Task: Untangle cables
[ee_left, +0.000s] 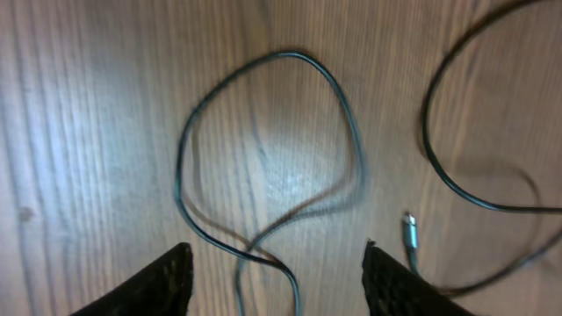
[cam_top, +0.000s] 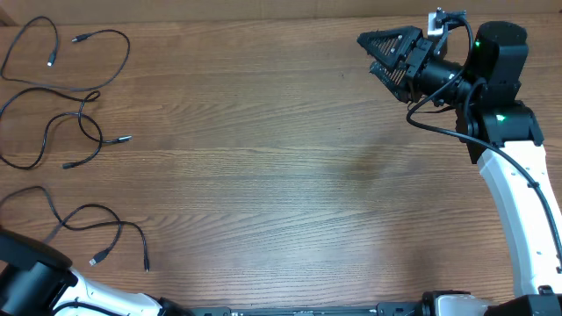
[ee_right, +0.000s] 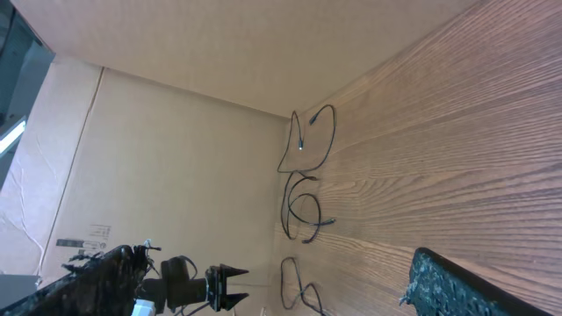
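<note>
Cables [cam_top: 68,104] hug the left edge of the desk [cam_top: 281,184]; left gripper [ee_left: 277,259] spread over one loop, right gripper [cam_top: 366,53] spread at the far right, well apart.

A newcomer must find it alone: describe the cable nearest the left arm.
Look at the table's left edge, where three black cables lie in a column. Take the lowest cable, by the left arm; a clear gap parts it from the pair above.

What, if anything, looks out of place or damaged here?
Nothing looks damaged or spilled. Three cables lie as loose strands on the table's left side; the upper two seem to touch at one bend, the lowest lies apart. The left pincer is open over a loop; the right pincer is open, far off.
</note>
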`<state>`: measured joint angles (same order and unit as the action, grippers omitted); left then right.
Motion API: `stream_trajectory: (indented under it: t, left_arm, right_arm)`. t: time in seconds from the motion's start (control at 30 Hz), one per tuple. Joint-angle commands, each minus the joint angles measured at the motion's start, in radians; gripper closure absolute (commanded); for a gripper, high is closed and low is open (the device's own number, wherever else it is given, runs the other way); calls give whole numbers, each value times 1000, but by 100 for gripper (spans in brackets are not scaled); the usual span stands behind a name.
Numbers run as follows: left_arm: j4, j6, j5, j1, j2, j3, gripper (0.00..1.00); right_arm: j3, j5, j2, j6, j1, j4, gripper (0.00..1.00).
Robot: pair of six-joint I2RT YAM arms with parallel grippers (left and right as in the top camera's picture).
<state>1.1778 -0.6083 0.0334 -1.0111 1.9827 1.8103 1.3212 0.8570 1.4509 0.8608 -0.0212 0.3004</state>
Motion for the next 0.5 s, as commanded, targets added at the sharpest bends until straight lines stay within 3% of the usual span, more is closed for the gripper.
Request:
stream_trajectory:
  t: [0.0,0.07,0.17,0.37,0.43,0.47]
  left_arm:
    - [10,127,211,-3,-8,-8,36]
    - [49,193,289,5,-8,-8,35]
    - [146,240,279,41,-8,-10,35]
    - [147,177,48,150,-8,-95,30]
    - [122,163,29,179,-8,-145,25]
    - [106,163,28,193,-8,-171,17]
  right_arm:
    - [14,1,-7,-26,2,-3,4]
    - [14,1,-7,-26,2,-3,4]
    - [14,-3,-6,-25,2,-3,4]
    - [14,-10,2,-25,2,-2,4]
    - [14,-9,2,-26,2,2,4]
    - [14,-7,2,-26,2,2,4]
